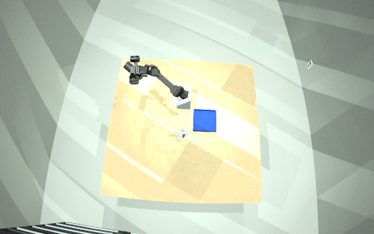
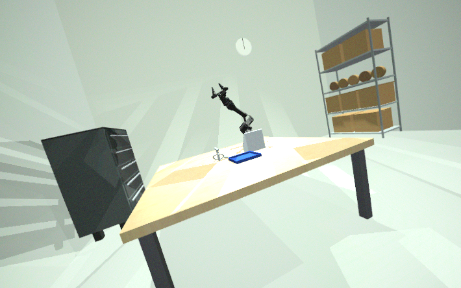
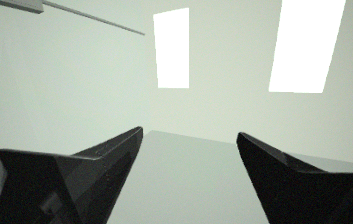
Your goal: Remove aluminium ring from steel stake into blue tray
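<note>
The steel stake [image 2: 219,156] stands upright on the table, with its cross-bar [image 1: 178,132] [image 2: 216,148] on top. The pale ring [image 1: 180,139] [image 2: 213,157] is around the stake below the cross-bar; part of it is hidden by the bar from above. Its welded tab is too small to tell. The blue tray [image 1: 204,120] [image 2: 245,156] is beside the stake, nearer the arm's base, and holds nothing visible. My gripper [image 1: 134,69] [image 2: 216,85] [image 3: 189,134] is open and empty, raised high, far from the ring, its fingers pointing upward.
The arm's pale base mount [image 1: 183,105] [image 2: 254,139] stands behind the tray on the wooden table [image 1: 212,185] [image 2: 189,192]. A dark drawer cabinet [image 2: 85,182] is beyond the table's edge. A shelf rack with boxes stands farther back. The wrist view shows only walls and bright panels.
</note>
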{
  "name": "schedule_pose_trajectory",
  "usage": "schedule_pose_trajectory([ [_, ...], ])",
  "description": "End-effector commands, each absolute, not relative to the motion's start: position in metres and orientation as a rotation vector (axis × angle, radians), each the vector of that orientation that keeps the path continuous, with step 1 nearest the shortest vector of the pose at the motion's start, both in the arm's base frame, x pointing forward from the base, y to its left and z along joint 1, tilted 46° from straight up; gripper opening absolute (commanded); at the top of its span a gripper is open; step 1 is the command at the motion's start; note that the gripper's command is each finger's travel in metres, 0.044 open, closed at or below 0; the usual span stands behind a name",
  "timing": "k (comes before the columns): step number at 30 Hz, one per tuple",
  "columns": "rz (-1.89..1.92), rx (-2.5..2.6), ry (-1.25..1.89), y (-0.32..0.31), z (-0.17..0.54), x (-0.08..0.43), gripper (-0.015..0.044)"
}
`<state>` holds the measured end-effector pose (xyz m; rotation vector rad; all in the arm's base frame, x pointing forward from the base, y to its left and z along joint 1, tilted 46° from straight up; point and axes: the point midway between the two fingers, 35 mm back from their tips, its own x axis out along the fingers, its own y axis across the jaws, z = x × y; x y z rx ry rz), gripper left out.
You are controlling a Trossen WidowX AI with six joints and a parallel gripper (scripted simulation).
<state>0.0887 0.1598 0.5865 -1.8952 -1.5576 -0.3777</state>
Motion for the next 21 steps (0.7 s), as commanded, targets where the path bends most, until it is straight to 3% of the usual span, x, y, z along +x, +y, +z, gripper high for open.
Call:
schedule_pose_trajectory([
  [1, -0.378, -1.895, -1.558, 0.16, 0.586, 0.089, 0.0374],
  [8, -0.234, -1.87, -1.466, 0.173, 0.569, 0.117, 0.02],
  [21, 0.052, -1.787, -1.218, 0.199, 0.518, 0.178, 0.02],
])
